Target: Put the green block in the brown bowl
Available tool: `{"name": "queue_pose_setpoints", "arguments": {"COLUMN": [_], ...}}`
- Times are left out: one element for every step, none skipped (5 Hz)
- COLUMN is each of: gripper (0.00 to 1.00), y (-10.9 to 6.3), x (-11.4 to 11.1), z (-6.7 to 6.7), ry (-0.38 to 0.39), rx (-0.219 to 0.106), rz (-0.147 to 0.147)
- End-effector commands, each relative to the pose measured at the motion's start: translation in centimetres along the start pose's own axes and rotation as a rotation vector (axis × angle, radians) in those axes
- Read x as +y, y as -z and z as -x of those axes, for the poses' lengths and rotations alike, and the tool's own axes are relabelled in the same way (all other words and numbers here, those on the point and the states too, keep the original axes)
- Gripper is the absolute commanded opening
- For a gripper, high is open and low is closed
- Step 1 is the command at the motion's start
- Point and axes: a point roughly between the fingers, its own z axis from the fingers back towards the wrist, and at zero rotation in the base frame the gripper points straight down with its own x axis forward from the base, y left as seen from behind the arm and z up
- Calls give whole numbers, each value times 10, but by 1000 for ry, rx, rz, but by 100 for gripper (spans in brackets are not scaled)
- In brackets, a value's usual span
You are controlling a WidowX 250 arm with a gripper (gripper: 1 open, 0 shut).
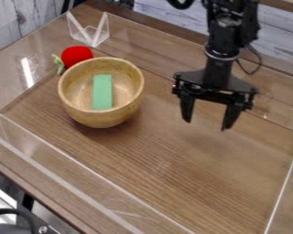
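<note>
The green block (103,90), a thin light green bar, lies inside the brown bowl (128,105), a round wooden bowl left of centre on the table. My gripper (211,115) hangs to the right of the bowl, well apart from it, pointing down over the wood. Its black fingers (189,108) stand spread open with nothing between them.
A red round toy fruit (74,57) sits just behind the bowl's left side. A clear plastic stand (87,30) is at the back left. Low transparent walls (136,187) border the wooden tabletop, with the table's edge at the front left.
</note>
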Motion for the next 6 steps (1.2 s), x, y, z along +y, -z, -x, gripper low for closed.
{"name": "queue_pose_setpoints", "arguments": {"gripper": [100,100,100,100,100,100], "y": [-16,-20,-16,-20,-25,-29], "x": [-2,2,9,6,1,-1], "z": [-3,-11,-16,-9,-4,0], "ry": [67,119,141,38,-23,-27], "rx": [-26,-26,-16,-14,-10,-2], "rz": [14,14,16,28,31,26]}}
